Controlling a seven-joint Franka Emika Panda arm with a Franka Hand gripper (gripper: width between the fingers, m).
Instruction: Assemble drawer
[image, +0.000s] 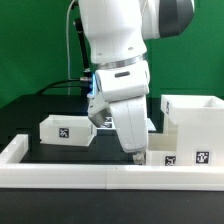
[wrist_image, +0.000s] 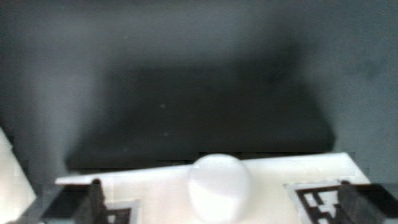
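The drawer's tall white housing (image: 190, 125) stands at the exterior view's right, with square tags low on its face. One small tray (image: 65, 128) with a tag lies at the left. My gripper (image: 135, 150) hangs low between them, just behind the front wall and close to the housing's left side. In the wrist view my gripper (wrist_image: 217, 205) is open, with its dark fingers (wrist_image: 86, 203) wide apart. Between them is a white tagged part with a rounded knob (wrist_image: 217, 185), seemingly the drawer's front with its handle. I cannot tell if the fingers touch it.
A low white border wall (image: 90, 176) runs along the front and turns back at the left. The black table (wrist_image: 178, 90) spreads beyond the white part in the wrist view. Cables and a green backdrop lie behind the arm.
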